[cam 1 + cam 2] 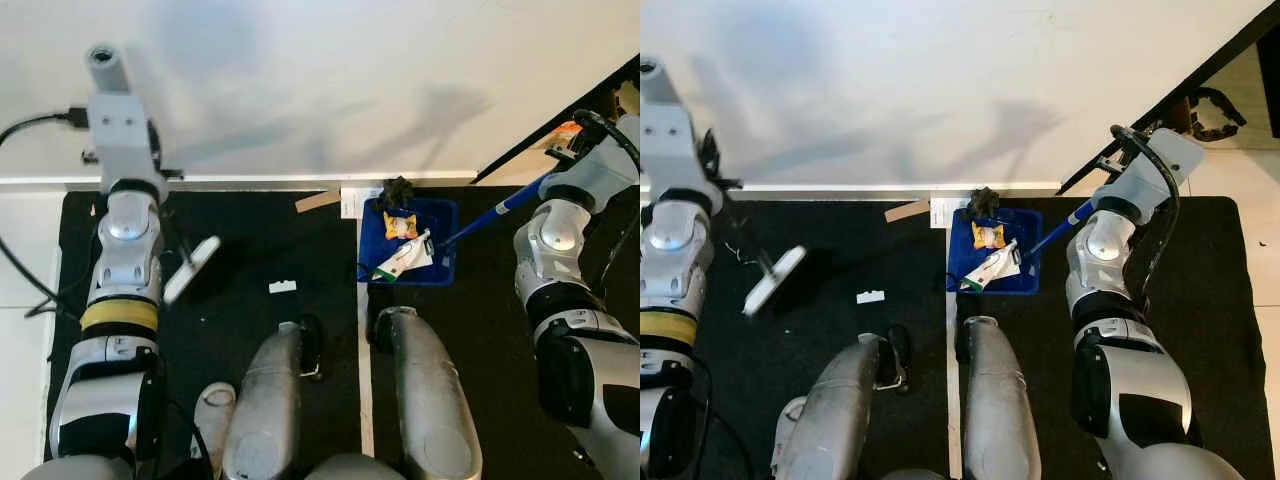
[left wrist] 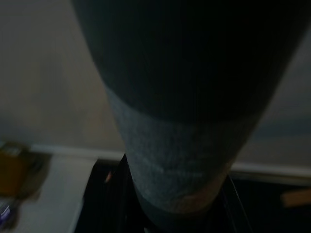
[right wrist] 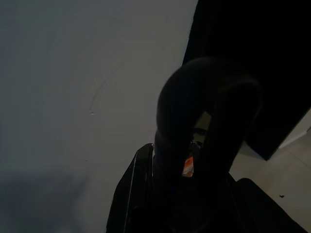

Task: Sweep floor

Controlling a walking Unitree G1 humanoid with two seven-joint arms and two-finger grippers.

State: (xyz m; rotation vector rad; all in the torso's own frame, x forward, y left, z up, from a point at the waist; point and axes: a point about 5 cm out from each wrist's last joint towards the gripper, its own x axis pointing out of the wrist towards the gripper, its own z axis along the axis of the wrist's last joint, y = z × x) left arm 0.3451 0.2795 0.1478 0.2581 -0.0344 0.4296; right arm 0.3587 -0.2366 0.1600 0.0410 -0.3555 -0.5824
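Note:
A blue dustpan (image 1: pixel 443 215) lies on the black mat just ahead of my knees. It holds a yellow wrapper (image 1: pixel 400 225), a white and green wrapper (image 1: pixel 405 258) and a dark crumpled lump (image 1: pixel 397 190). Its long blue handle (image 1: pixel 492 215) slants up to my raised right gripper (image 1: pixel 1196 106), which is shut on it. My left gripper (image 1: pixel 157 160) is shut on a thin handle whose white brush head (image 1: pixel 192 268) hangs over the mat on the left. A white scrap (image 1: pixel 282 287) lies between brush and pan. A brown card strip (image 1: pixel 317 201) and white paper (image 1: pixel 349 203) sit by the baseboard.
The white wall and baseboard (image 1: pixel 250 181) run across the far side. A white tape line (image 1: pixel 364 370) crosses the mat between my two grey legs (image 1: pixel 268 400). A dark opening (image 1: pixel 1200 70) is at the far right, with pale tiles (image 1: pixel 1250 180) beside it.

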